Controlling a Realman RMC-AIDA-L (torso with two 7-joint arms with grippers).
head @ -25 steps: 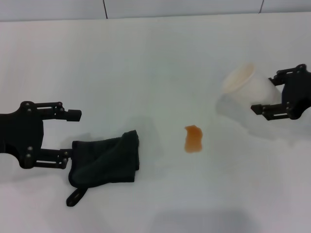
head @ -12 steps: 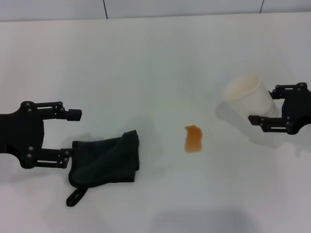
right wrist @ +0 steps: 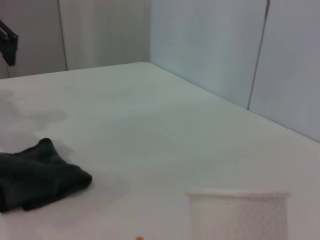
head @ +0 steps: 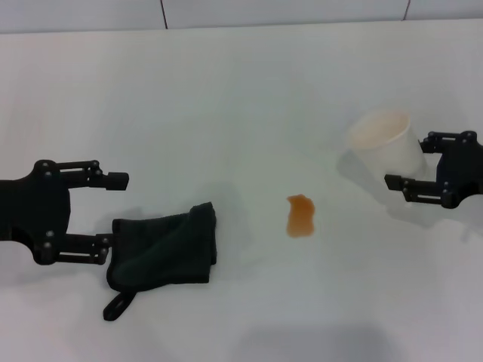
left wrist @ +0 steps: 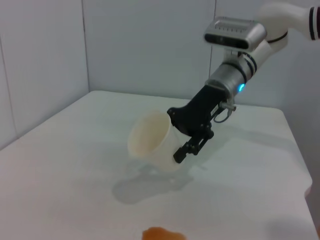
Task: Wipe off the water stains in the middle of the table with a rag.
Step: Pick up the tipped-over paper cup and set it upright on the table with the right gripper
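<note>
The bench (head: 241, 90) lay white and bare across most of its width, its far edge meeting the wall, with free room on every side of the stain (head: 300, 215) at the middle. My left hand (head: 108, 210) sat at the left, fingers spread wide, the lower finger held above the rag's (head: 162, 249) left edge; the rag lay bunched left of the stain, apart from it, its loop tab trailing toward the near edge. My right hand (head: 402, 161) was at the right, fingers either side of the cup (head: 383, 140); I cannot tell whether they pressed it. A second earlier the cup was tipped well over; now it was tipped less. The rag and stain had not moved. I saw no readable writing.
</note>
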